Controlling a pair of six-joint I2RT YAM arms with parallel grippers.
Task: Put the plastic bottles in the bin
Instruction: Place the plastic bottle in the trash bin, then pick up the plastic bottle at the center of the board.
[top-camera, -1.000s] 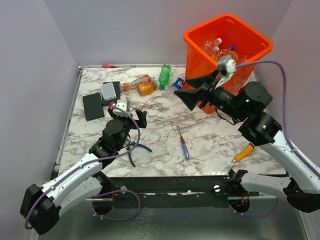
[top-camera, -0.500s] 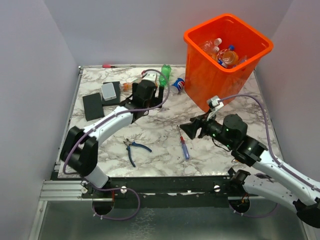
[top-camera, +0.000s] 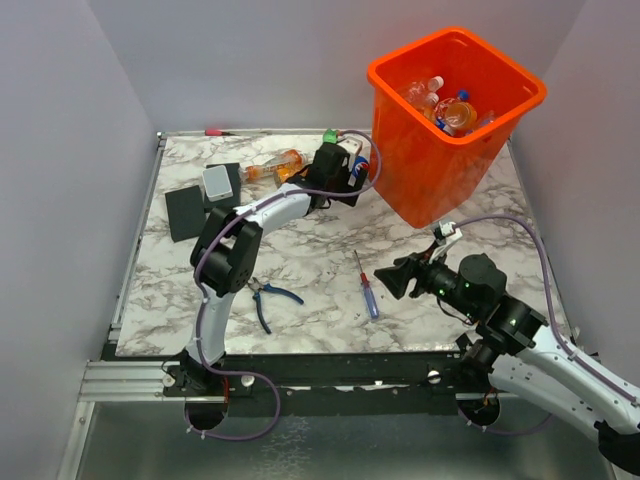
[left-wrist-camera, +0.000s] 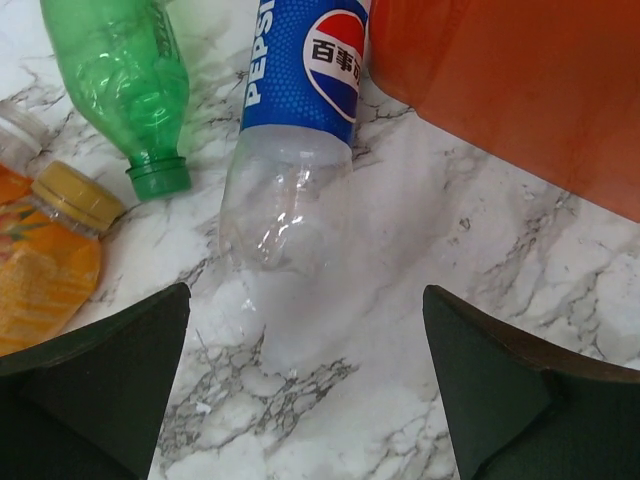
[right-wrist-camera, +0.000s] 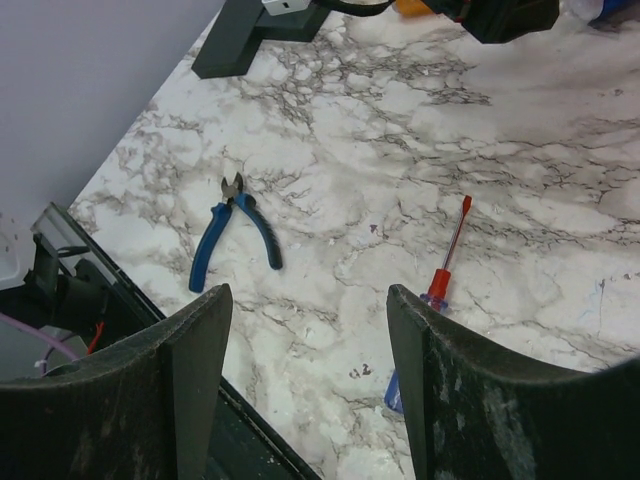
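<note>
— Marble table (top-camera: 310, 250), grey walls on three sides. Where are the bottles (top-camera: 440, 100)?
— Some lie in the orange bin (top-camera: 425, 175), upper right of the top view. Four lie on the table left of its foot.
— Which way do they point?
— In the left wrist view the Pepsi bottle (left-wrist-camera: 295, 140) runs top to bottom, clear end lowest, just beside the bin's smooth wall. The green bottle (left-wrist-camera: 120, 70) points its cap down-right. The orange bottle (left-wrist-camera: 40, 260), yellow-capped, is at lower left.
— And the grippers?
— The left gripper (left-wrist-camera: 305, 330) is spread wide over the Pepsi bottle, grasping nothing. The right gripper (right-wrist-camera: 308, 310) is half spread and empty, above bare marble just right of the screwdriver (right-wrist-camera: 440, 280).
</note>
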